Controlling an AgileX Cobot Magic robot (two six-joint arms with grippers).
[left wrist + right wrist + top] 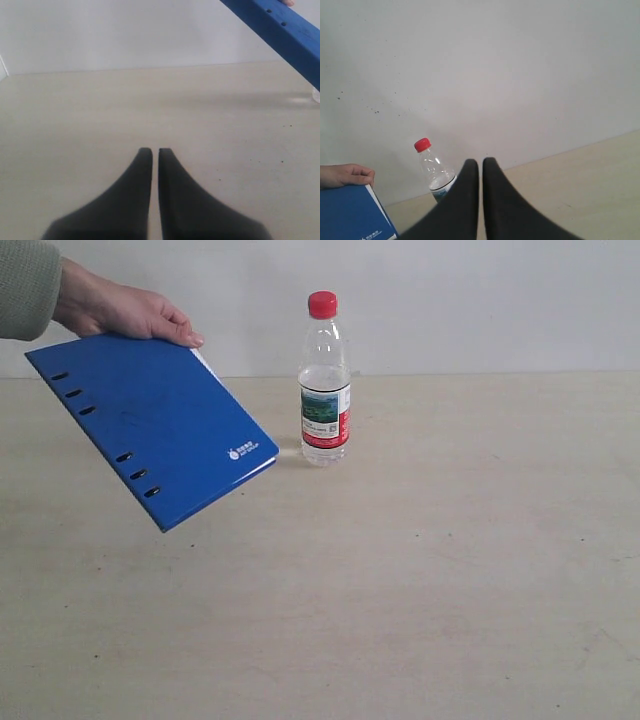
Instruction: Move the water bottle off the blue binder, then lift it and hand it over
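The water bottle, clear with a red cap and a red, white and green label, stands upright on the table, beside the binder and apart from it. A person's hand holds the blue binder tilted above the table at the left. In the right wrist view the water bottle shows partly behind my shut right gripper, with the blue binder and the hand to one side. My left gripper is shut with nothing in it; the blue binder crosses a corner of its view. Neither gripper shows in the exterior view.
The pale wooden table runs back to a white wall. The person's green sleeve enters at the top left of the exterior view.
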